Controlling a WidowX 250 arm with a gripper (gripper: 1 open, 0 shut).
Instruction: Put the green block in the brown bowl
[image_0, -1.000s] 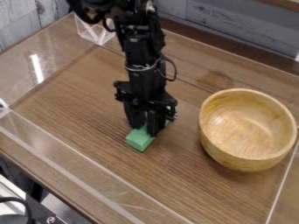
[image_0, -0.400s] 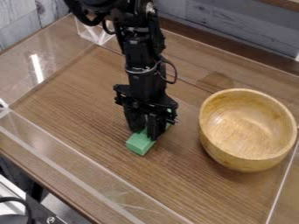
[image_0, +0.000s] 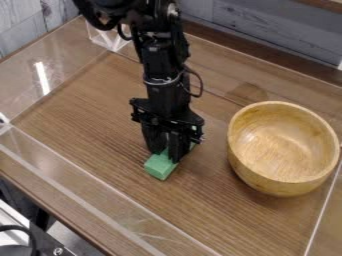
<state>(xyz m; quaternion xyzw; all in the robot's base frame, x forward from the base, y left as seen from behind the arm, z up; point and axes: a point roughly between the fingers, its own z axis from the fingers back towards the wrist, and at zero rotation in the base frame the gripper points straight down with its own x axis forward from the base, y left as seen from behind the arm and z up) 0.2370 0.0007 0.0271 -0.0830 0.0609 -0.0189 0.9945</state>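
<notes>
Camera view: our gripper is clamped on the green block, on the table left of the brown bowl. Block appears light, rigid; we grip its narrow sides.

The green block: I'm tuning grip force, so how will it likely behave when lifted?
The green block looks like a solid, flat-sided bar, so probably stiff and unlikely to roll. It seems small beside the brown bowl, so likely light. The pincer is shut on its middle; its matte faces probably resist slipping.
</notes>
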